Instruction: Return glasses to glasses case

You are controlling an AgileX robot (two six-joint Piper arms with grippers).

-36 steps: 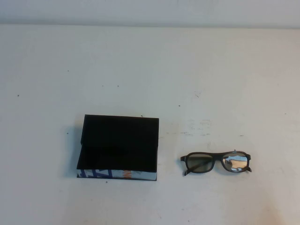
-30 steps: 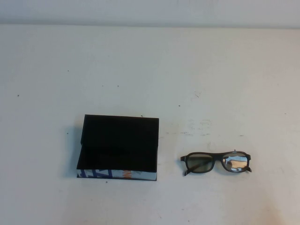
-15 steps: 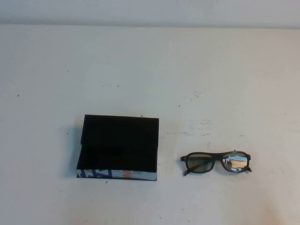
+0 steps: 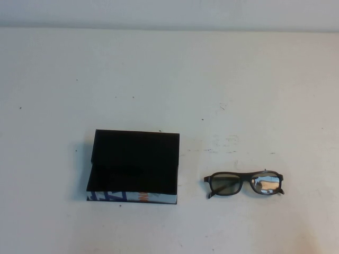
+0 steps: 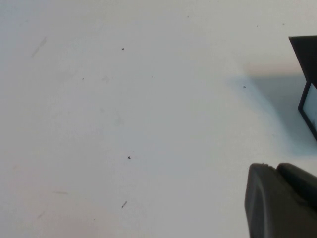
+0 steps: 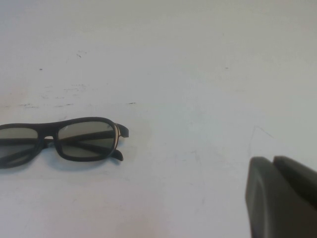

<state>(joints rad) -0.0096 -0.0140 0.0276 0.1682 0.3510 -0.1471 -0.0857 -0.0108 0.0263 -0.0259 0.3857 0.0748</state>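
The glasses case (image 4: 135, 159) lies open on the white table, left of centre, with its black lid tipped back and its blue, white and orange strip facing the front. One corner of the case also shows in the left wrist view (image 5: 308, 59). The glasses (image 4: 243, 183) lie on the table to the right of the case, apart from it, and also show in the right wrist view (image 6: 64, 141). My left gripper (image 5: 275, 166) is shut and empty, off to the case's left. My right gripper (image 6: 272, 158) is shut and empty, to the right of the glasses. Neither arm shows in the high view.
The white table (image 4: 169, 79) carries small dark specks and faint scuff marks (image 4: 228, 143). Its far edge meets a pale wall at the back (image 4: 169, 26).
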